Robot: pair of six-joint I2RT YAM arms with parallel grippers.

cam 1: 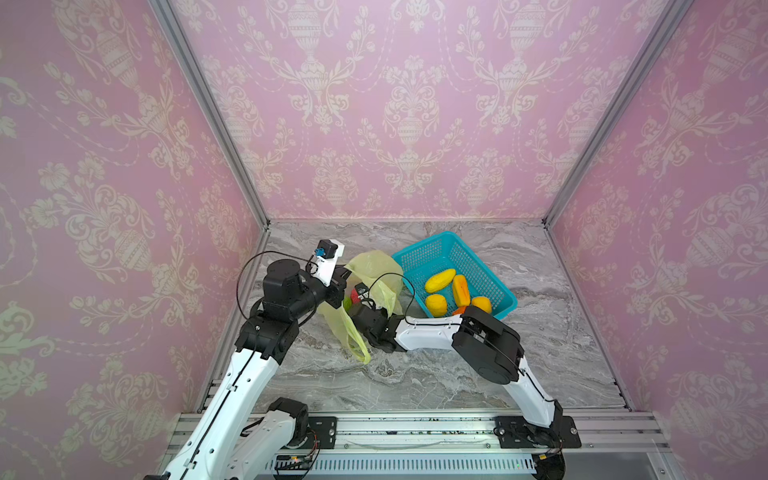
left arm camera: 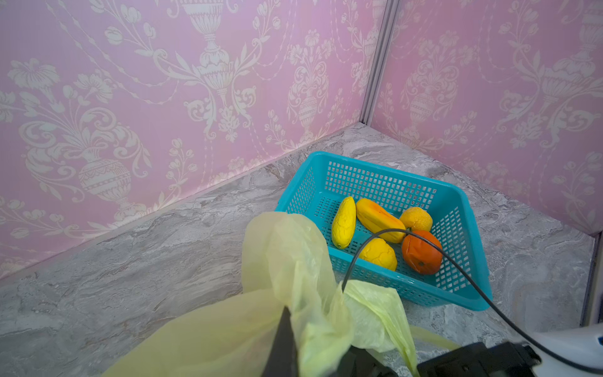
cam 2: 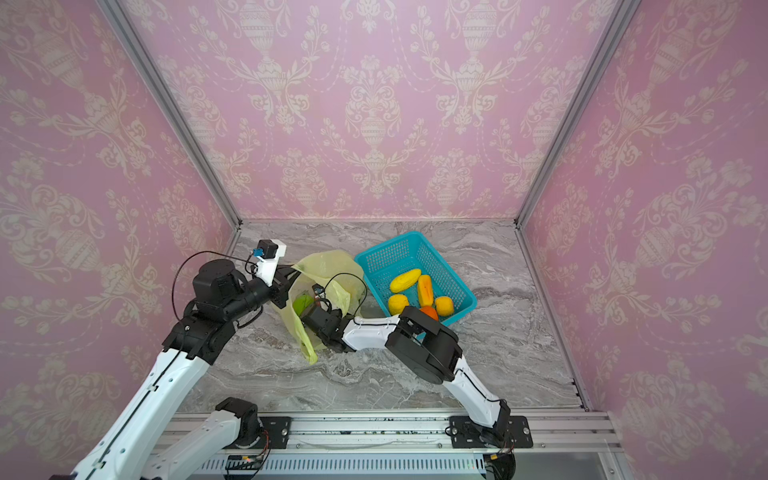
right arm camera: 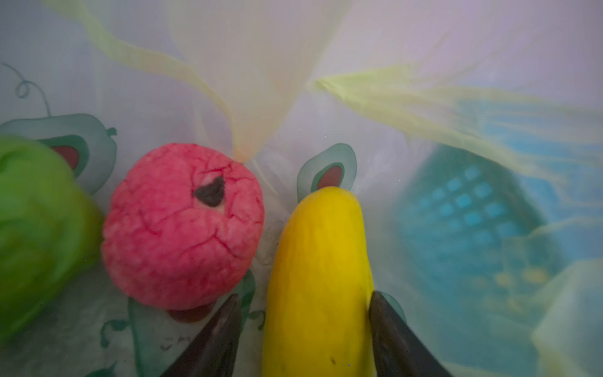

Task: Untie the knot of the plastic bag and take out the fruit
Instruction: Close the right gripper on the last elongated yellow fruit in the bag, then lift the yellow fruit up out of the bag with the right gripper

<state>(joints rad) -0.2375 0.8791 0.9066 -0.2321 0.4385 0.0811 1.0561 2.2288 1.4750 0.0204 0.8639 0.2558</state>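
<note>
Plastic bag [cam 1: 374, 268] is open beside the teal basket [left arm camera: 375, 186], no knot showing, your left gripper [cam 1: 343, 275] pinching its rim; five fruit [left arm camera: 380, 220] are basketed, three remain bagged, and your right gripper [right arm camera: 305, 295] straddles the yellow oblong piece [right arm camera: 319, 261] with parted jaws, seemingly unclamped.

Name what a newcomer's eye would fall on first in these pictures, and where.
The teal basket at the back right of the table, holding yellow and orange fruit, stands out. Beside it, the left gripper holds up the plastic bag by its edge. In the right wrist view, the right gripper straddles a yellow fruit beside a pink-red one inside the bag.
</note>
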